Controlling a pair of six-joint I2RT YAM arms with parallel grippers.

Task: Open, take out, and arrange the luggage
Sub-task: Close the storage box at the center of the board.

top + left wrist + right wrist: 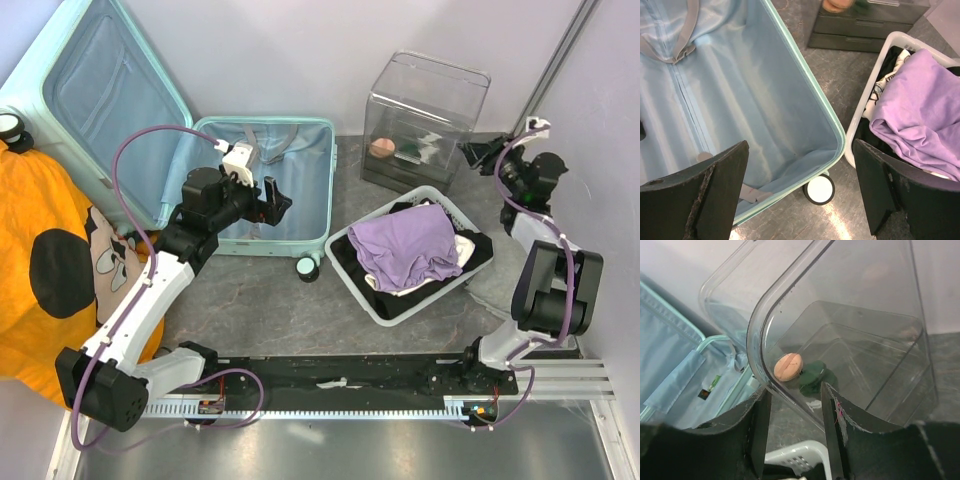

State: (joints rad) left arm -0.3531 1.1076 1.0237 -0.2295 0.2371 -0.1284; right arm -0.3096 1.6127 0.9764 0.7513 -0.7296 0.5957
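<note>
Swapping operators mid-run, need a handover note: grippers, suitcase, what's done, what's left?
Left gripper: open, empty, above the suitcase, at its corner by the basket.
Right gripper: jaws either side of the clear box edge; grip unclear.
Suitcase: open, one half propped up, flat half looks empty.
Basket: holds the clothes.
Done: opening, apparently unpacking.
Left: arranging, probably.

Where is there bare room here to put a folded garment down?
Free: the bare inside of the flat half of the mint hard-shell suitcase, and the grey floor bordered by suitcase, white mesh basket and arm rail. Crowded: the basket, heaped with clothes.
</note>
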